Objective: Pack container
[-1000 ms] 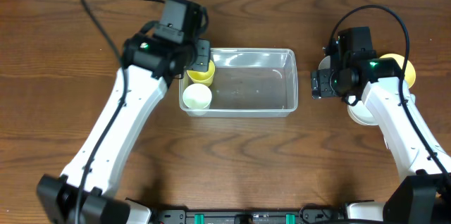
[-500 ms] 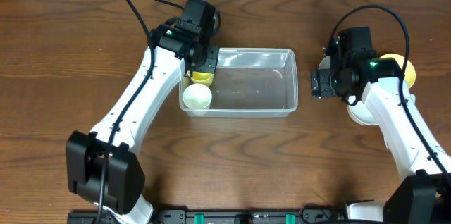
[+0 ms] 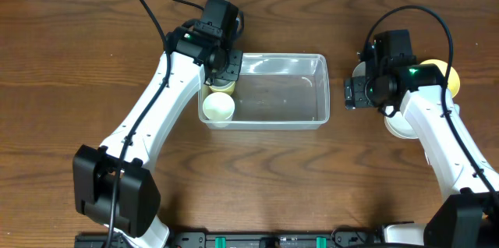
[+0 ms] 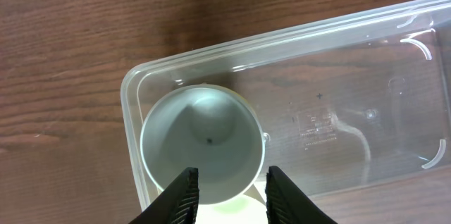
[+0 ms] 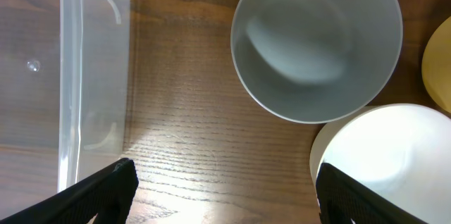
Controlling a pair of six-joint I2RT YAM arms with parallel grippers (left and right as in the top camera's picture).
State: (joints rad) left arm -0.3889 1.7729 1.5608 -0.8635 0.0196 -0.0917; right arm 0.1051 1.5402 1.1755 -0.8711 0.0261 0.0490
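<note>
Overhead, one container (image 3: 288, 96) holds one white cup (image 3: 218, 108), one yellow cup (image 3: 224, 86) with a grey cup in it.

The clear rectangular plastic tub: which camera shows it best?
The overhead view: nearly the whole clear rectangular plastic tub shows. The left wrist view cuts part off, showing a round white cup inside; the right wrist view shows only one end.

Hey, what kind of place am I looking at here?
Probably a robotics lab workbench rather than a kitchen: two cabled robot arms work over a wood-grain table, with a clear container holding a white cup and empty bowls beside it.
</note>
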